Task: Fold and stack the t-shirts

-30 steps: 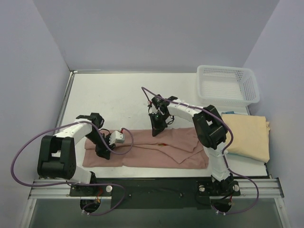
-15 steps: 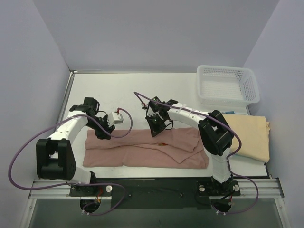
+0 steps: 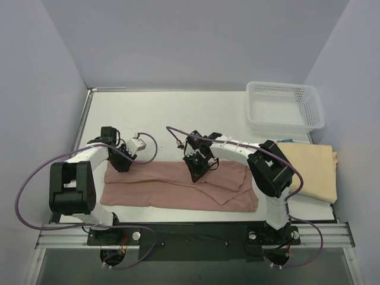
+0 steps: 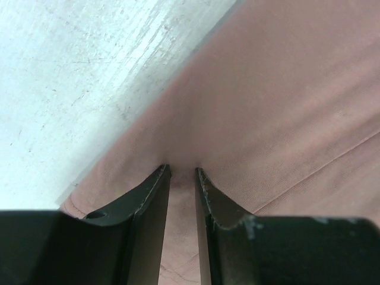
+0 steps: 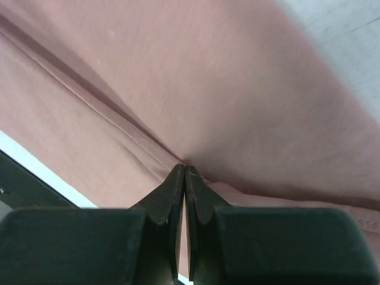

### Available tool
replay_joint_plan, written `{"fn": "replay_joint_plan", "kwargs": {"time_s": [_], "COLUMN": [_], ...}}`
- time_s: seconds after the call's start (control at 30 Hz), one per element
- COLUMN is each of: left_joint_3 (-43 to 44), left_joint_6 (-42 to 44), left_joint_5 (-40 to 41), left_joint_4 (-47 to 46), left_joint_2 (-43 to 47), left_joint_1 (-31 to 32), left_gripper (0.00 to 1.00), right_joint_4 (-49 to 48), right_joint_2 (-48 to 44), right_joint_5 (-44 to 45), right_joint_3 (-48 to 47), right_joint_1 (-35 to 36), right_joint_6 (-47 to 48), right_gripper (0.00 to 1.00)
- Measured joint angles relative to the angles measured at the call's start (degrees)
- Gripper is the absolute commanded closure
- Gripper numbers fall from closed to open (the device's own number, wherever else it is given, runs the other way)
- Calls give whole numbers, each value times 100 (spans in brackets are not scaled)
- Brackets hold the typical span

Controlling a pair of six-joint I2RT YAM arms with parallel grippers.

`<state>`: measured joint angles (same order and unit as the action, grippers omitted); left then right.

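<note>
Workpiece position: the pink-brown t-shirt (image 3: 172, 191) lies flat as a long band across the near half of the table (image 3: 160, 113); its near edge runs parallel to the front rail (image 3: 190, 234) and stops just short of it; its right end has a folded flap lying over it.

Left gripper (image 3: 118, 165): lowered onto the far left corner of the band; in the left wrist view the left gripper (image 4: 181, 170) has its jaws drawn to a narrow slot, with a pucker of pink cloth pinched at the tips; the shirt's edge runs diagonally just beyond the fingers, with bare table past it.

Right gripper (image 3: 196, 176): lowered onto the fold line of the band near its middle; in the right wrist view the right gripper (image 5: 185, 168) has its jaws pressed almost together, clamped on a fold of cloth at the point where a stitched seam reaches the tips (a strip of bare table shows at the lower left of this view).

Second workpiece: the tan-yellow t-shirt (image 3: 313, 170) lies folded against the right edge of the table, close beside the right end of the pink band.

Clearance: open tabletop lies beyond the far edge of the band, from the left wall to the middle; the white mesh basket (image 3: 285, 107) occupies the far right corner, behind the tan-yellow t-shirt.
</note>
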<state>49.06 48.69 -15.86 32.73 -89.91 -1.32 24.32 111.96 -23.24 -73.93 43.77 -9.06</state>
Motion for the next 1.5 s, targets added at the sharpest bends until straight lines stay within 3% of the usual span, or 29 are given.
{"fn": "replay_joint_plan", "kwargs": {"time_s": [0.27,0.43,0.63,0.73,0.87,1.07,1.17,1.4,1.47,1.5], "left_joint_3": [-90,-127,247,859,1252,1266,1266,1274,1274,1274], "left_joint_6": [33,175,-2,-498,-1399,-2232,-2299,-2070,-1993,-1952], "left_joint_5": [-46,-68,-625,-938,-1335,-1110,-776,-83,-66,-61], "left_joint_4": [-127,-83,498,564,345,-87,-407,-1134,-1283,-1344], "left_joint_2": [68,170,634,780,846,254,-186,-1032,-1165,-1222], "left_joint_1": [-146,-219,-109,330,1416,3128,3220,3071,3073,3073], "left_gripper": [63,56,57,63,64,50,42,36,38,39], "right_joint_4": [15,160,-68,-212,-160,-20,-280,-1021,-1209,-1296], "right_joint_2": [-369,-857,-2057,-2841,-3482,-4207,-4129,-3040,-2793,-2695], "right_joint_5": [-260,-271,-142,208,682,931,922,702,568,501], "right_joint_3": [448,461,715,1537,2583,3158,3163,3161,3163,3163], "right_joint_1": [133,133,-212,-994,-2142,-3351,-3781,-4074,-4068,-4059], "right_joint_6": [103,81,-372,-881,-1491,-1799,-1792,-1805,-1836,-1860], "right_gripper": [100,87,84,69,61,59,55,59,65,76]}}
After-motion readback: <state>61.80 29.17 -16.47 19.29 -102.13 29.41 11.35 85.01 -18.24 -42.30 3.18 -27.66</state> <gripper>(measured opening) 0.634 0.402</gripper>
